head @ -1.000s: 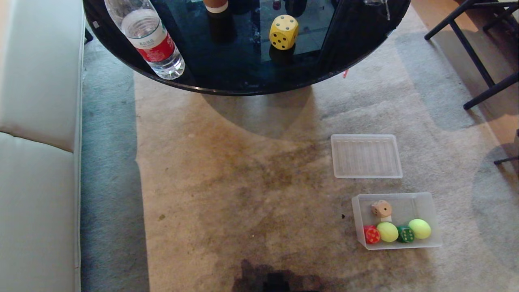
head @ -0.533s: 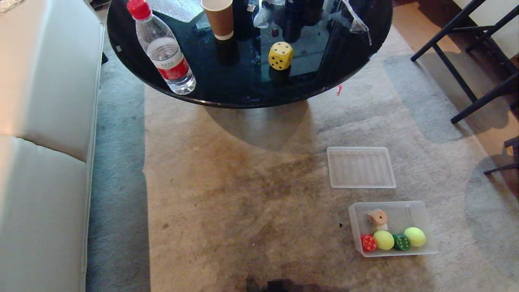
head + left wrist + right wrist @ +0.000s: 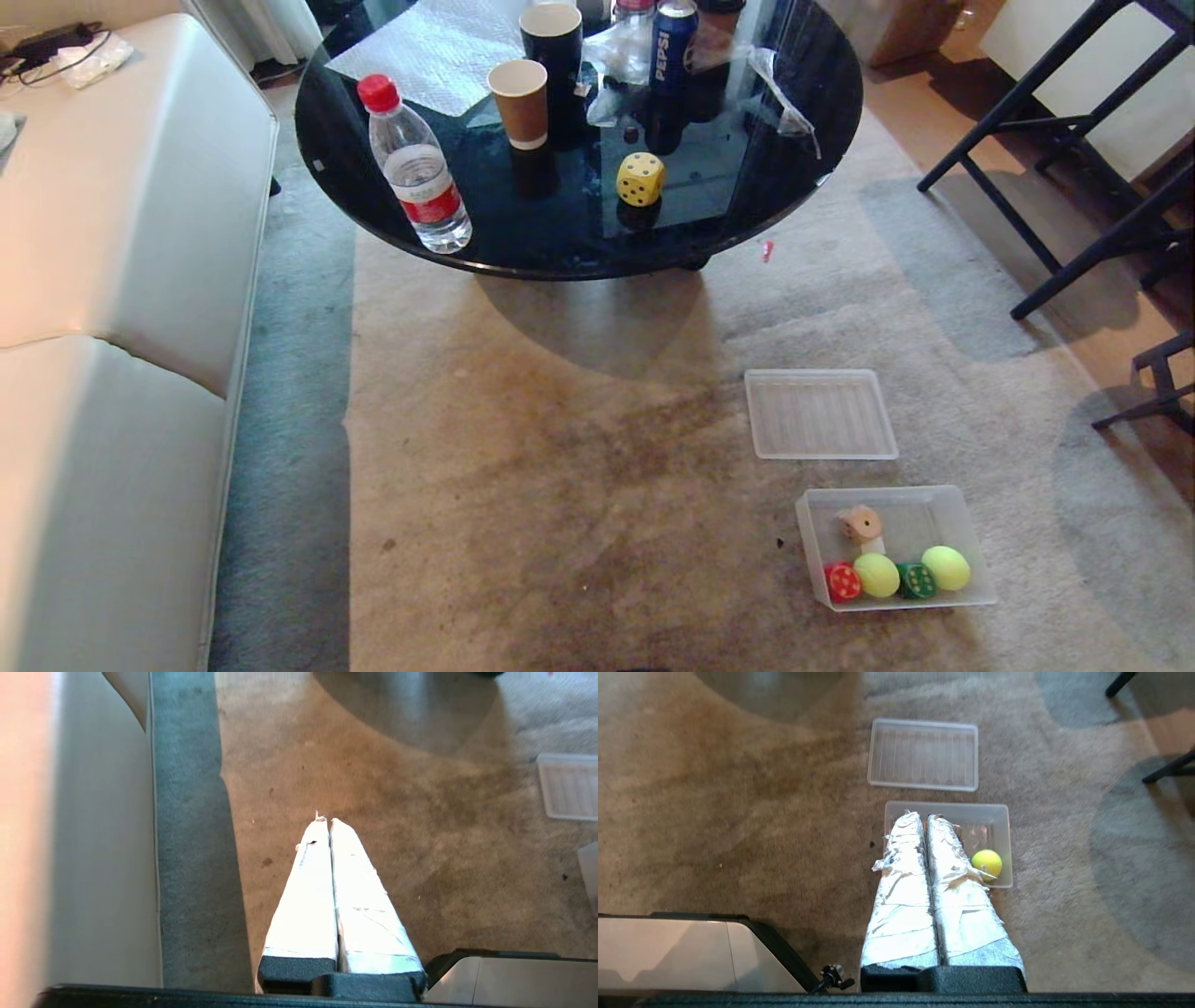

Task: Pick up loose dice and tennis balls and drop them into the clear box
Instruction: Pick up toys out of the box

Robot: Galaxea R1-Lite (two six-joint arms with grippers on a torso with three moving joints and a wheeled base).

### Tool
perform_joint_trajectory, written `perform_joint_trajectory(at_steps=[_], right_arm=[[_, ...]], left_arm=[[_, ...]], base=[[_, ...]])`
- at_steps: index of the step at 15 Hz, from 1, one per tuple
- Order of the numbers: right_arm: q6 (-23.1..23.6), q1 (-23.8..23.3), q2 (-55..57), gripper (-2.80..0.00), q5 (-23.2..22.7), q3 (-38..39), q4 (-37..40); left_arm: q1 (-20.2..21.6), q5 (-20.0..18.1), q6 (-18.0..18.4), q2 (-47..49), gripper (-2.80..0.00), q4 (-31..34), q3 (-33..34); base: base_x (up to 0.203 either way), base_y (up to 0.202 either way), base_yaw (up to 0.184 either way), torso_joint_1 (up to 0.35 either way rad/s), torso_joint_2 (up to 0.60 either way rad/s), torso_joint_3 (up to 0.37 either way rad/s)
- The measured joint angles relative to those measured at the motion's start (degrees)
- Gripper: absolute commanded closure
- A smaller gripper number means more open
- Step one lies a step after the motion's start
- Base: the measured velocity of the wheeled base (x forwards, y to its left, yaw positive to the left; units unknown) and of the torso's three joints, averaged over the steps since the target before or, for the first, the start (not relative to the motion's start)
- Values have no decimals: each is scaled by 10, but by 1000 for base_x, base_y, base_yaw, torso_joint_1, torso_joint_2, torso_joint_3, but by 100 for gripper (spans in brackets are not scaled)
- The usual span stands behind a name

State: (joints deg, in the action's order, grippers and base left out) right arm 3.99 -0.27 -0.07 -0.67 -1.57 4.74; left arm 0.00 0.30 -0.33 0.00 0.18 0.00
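Observation:
The clear box (image 3: 969,523) sits on the carpet at the lower right. It holds a tan die (image 3: 859,523), a red die (image 3: 843,581), a green die (image 3: 917,581) and two tennis balls (image 3: 877,574) (image 3: 946,567). A yellow die (image 3: 640,179) stands on the black round table (image 3: 794,187). Neither arm shows in the head view. My right gripper (image 3: 923,815) is shut and empty, hanging above the clear box (image 3: 999,826), beside one tennis ball (image 3: 986,863). My left gripper (image 3: 325,820) is shut and empty over bare carpet.
The ribbed lid (image 3: 820,413) lies on the carpet just beyond the box. On the table stand a water bottle (image 3: 417,182), paper cups (image 3: 520,103) and a cola can (image 3: 672,56). A pale sofa (image 3: 112,308) runs along the left; dark furniture legs (image 3: 1074,187) stand at right.
The whole head view has shifted: the camera has risen or tilted up, so more of the table's top and sofa shows and the box and lid sit lower in the picture. Nothing itself moved.

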Motion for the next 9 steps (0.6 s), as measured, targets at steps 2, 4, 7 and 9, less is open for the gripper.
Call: perform_joint_trajectory(at_steps=[2,4,7,9], right_arm=[[0,0,0,0,0,0,0],[0,0,0,0,0,0,0],[0,0,0,0,0,0,-1],[-1,0,0,0,0,0,-1]], left_arm=[[0,0,0,0,0,0,0],[0,0,0,0,0,0,0],[0,0,-1,0,0,0,0],[0,0,-1,0,0,0,0]], base=[[0,0,0,2,-1,202],[0,0,0,5,4,205],[0,0,0,2,3,200],[0,0,0,-2,5,201]])
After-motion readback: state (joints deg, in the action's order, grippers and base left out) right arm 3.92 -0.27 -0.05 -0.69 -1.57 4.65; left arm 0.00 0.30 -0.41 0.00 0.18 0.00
